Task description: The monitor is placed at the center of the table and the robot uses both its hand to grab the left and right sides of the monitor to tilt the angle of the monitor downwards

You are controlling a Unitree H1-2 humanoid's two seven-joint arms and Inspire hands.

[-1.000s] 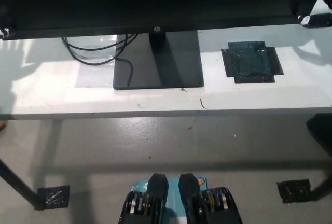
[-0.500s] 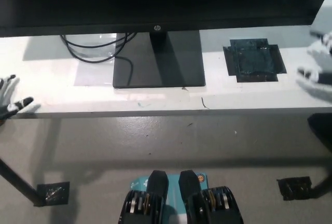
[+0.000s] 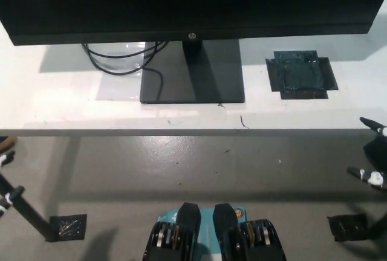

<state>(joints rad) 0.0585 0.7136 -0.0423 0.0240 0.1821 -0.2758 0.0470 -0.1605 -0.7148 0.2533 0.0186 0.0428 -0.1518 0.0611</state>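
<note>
The black monitor (image 3: 181, 1) spans the top of the head view, its lower bezel facing me, on a flat black stand base (image 3: 192, 77) at the middle of the white table (image 3: 72, 107). My white left hand (image 3: 5, 179) shows only as fingertips at the far left edge, below the table's front edge and away from the monitor. At the far right edge my white right hand (image 3: 372, 152) also hangs below the table's front edge, with its fingers apart. Neither hand touches or holds anything.
A black cable loop (image 3: 121, 61) lies left of the stand base. A dark tape patch (image 3: 301, 74) is stuck on the table to the right. Below, a black table leg (image 3: 27, 215) and floor tape patches (image 3: 68, 226) (image 3: 347, 226) show.
Both hands have left the monitor's side edges and dropped outward and down past the table's front edge. The whole picture has shifted a little, so the camera moved.
</note>
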